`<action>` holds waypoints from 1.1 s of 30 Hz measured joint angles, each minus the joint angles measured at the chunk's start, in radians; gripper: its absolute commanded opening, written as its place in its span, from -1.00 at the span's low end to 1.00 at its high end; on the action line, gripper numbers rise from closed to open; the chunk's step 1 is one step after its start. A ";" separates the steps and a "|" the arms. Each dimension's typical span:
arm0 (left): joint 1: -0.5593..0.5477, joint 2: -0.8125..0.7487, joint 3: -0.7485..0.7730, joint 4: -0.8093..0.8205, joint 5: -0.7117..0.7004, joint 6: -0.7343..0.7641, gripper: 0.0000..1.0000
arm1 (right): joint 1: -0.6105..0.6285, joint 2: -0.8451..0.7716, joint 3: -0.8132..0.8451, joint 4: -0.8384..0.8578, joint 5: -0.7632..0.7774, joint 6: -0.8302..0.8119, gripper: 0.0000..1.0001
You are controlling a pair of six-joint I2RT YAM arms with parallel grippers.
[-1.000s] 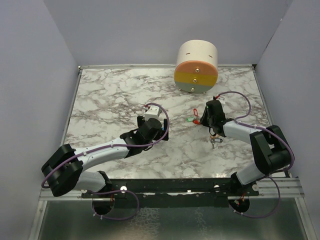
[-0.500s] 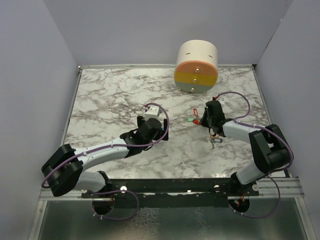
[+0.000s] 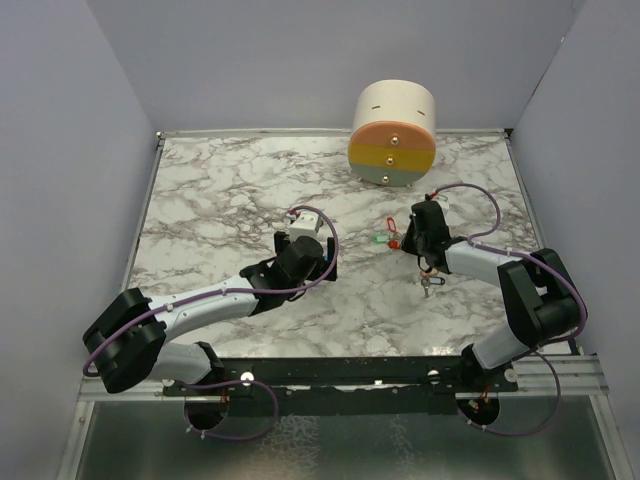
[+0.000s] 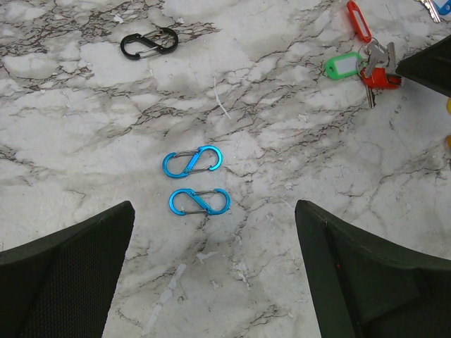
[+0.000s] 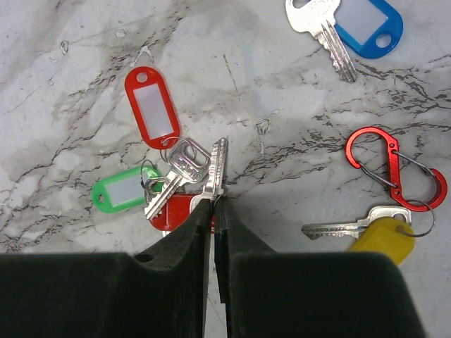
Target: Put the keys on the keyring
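Note:
My right gripper (image 5: 213,204) is shut on the head end of a silver key (image 5: 218,165) whose red head (image 5: 171,213) lies partly under the left finger. Beside it lie a second silver key (image 5: 180,169), a green tag (image 5: 121,192) and a red tag (image 5: 152,105), joined by a thin wire keyring (image 5: 149,173). A blue-headed key (image 5: 356,24) lies farther off, and a yellow-headed key (image 5: 370,231) with its own small ring lies to the right. My left gripper (image 4: 213,211) hangs open above two blue S-clips (image 4: 199,202), touching nothing.
A red carabiner (image 5: 396,167) lies by the yellow-headed key, and a black S-clip (image 4: 149,44) lies beyond the blue ones. A round drum with orange, yellow and grey bands (image 3: 392,133) stands at the back of the marble table (image 3: 220,190). Walls close in on three sides.
Neither arm has shifted in the top view. The right jaws have drawn together on the key.

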 measured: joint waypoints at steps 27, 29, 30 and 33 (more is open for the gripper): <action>0.005 0.000 -0.015 0.013 0.000 -0.003 0.98 | 0.000 -0.125 -0.076 0.043 0.001 -0.039 -0.99; 0.005 0.000 -0.015 0.016 0.000 -0.004 0.98 | 0.000 -0.143 -0.090 0.056 0.001 -0.050 -0.99; 0.005 0.000 -0.015 0.017 0.000 -0.004 0.98 | 0.000 -0.152 -0.098 0.063 0.000 -0.054 -0.99; 0.005 0.000 -0.015 0.019 0.000 -0.007 0.98 | 0.000 -0.181 -0.117 0.073 0.000 -0.067 -0.99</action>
